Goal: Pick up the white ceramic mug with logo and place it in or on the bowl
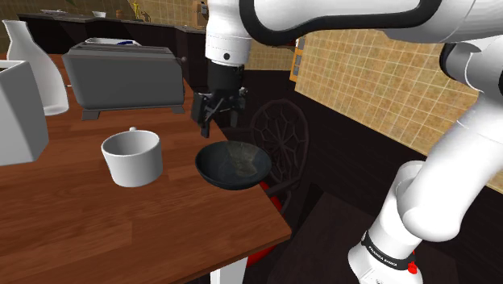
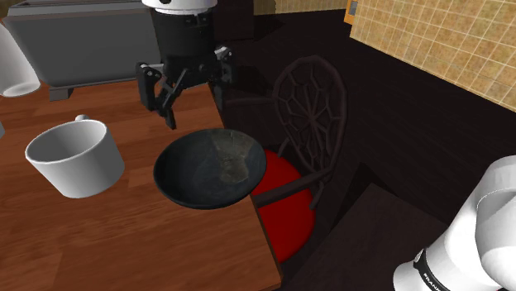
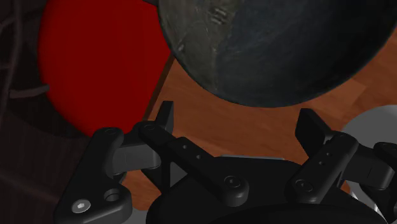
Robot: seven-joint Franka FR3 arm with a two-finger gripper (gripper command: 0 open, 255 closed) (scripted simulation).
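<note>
The white mug (image 1: 133, 156) is standing upright on the wooden table (image 1: 121, 234), mouth up, its handle pointing toward the toaster (image 1: 125, 77). Nothing is gripping it. Bare tabletop is lying all around it, with a clear gap between it and the dark bowl (image 1: 234, 165) on the shoulder view's right.

The bowl is sitting at the table's edge. In the wrist view its rim (image 3: 280, 51) is reaching past that edge, over the red seat (image 3: 95, 63) of a dark chair (image 2: 310, 99).

The black gripper (image 1: 216, 113) is hanging above the table between the toaster and the bowl, pointing down and touching neither. The wrist view is showing its fingers (image 3: 167, 118) standing apart, with only wood between them.

The shoulder view is taking in more of the table: a white bottle (image 1: 40, 68) and a pale box (image 1: 16, 113) are standing well beyond the mug, near the far left side. The second exterior view is showing the mug (image 2: 76, 157), the bowl (image 2: 211, 165) and the gripper (image 2: 178, 95) from closer.
</note>
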